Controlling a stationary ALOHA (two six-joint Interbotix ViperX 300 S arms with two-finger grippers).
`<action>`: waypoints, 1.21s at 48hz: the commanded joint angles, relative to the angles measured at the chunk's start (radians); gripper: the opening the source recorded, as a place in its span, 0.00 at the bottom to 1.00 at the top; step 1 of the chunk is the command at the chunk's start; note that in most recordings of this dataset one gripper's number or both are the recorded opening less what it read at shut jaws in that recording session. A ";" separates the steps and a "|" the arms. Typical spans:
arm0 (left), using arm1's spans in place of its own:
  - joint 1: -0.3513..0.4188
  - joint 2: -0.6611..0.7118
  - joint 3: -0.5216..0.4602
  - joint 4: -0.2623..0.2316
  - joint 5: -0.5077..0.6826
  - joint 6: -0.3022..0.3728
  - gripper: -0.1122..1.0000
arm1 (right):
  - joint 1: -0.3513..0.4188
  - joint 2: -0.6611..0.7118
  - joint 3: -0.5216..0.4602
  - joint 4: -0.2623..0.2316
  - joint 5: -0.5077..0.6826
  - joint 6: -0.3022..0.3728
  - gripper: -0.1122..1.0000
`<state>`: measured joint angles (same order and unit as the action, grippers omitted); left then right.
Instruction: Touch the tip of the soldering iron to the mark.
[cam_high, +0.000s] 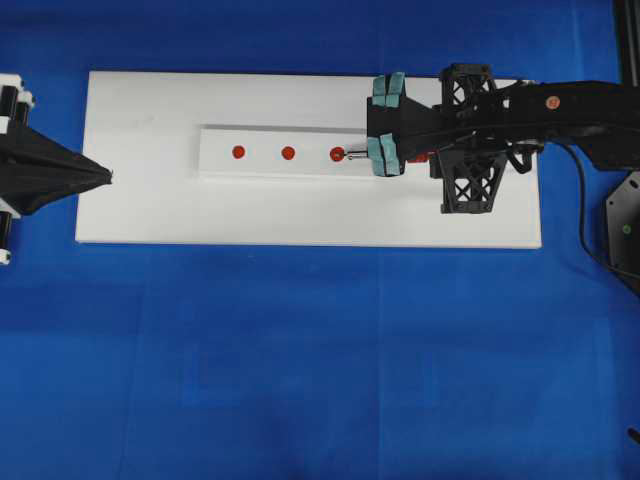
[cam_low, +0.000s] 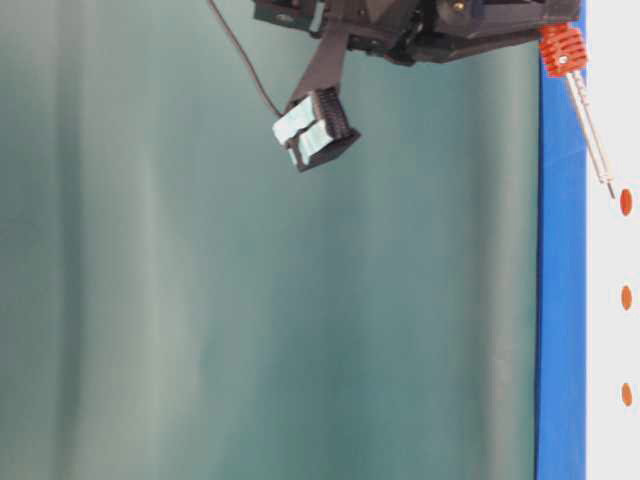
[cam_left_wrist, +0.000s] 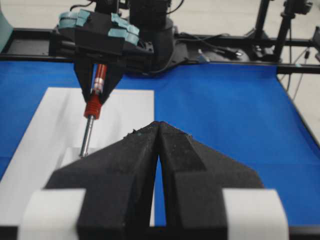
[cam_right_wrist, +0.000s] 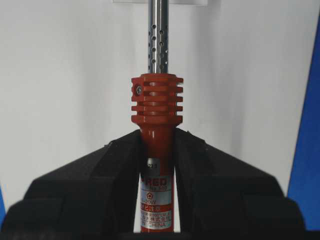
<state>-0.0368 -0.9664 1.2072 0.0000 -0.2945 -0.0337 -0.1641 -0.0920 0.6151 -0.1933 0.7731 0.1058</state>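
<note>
The soldering iron (cam_right_wrist: 156, 115) has a red finned handle and a perforated metal shaft. My right gripper (cam_right_wrist: 156, 150) is shut on its handle just behind the fins. Three red marks sit in a row on a raised white strip (cam_high: 270, 135). The iron's tip (cam_high: 350, 156) is at the right edge of the rightmost mark (cam_high: 337, 154); whether they touch I cannot tell. From table level the tip (cam_low: 610, 190) sits right beside that mark (cam_low: 626, 201). My left gripper (cam_high: 108, 177) is shut and empty at the board's left edge, well away from the iron.
The strip lies on a white board (cam_high: 300, 215) over a blue cloth (cam_high: 320, 360). Two more red marks (cam_high: 288, 153) (cam_high: 238, 152) lie left of the tip. The iron's black cord (cam_high: 585, 235) trails off to the right.
</note>
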 joint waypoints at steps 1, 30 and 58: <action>-0.002 0.003 -0.011 0.002 -0.011 0.000 0.10 | 0.000 -0.008 0.000 0.005 -0.018 0.000 0.16; -0.003 0.003 -0.009 0.002 -0.014 0.000 0.10 | -0.014 0.003 -0.002 0.006 -0.020 0.000 0.16; -0.002 0.003 -0.011 0.002 -0.014 -0.002 0.10 | -0.014 0.003 -0.003 0.006 -0.021 0.000 0.16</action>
<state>-0.0368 -0.9664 1.2072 0.0000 -0.2976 -0.0337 -0.1764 -0.0798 0.6289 -0.1887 0.7563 0.1074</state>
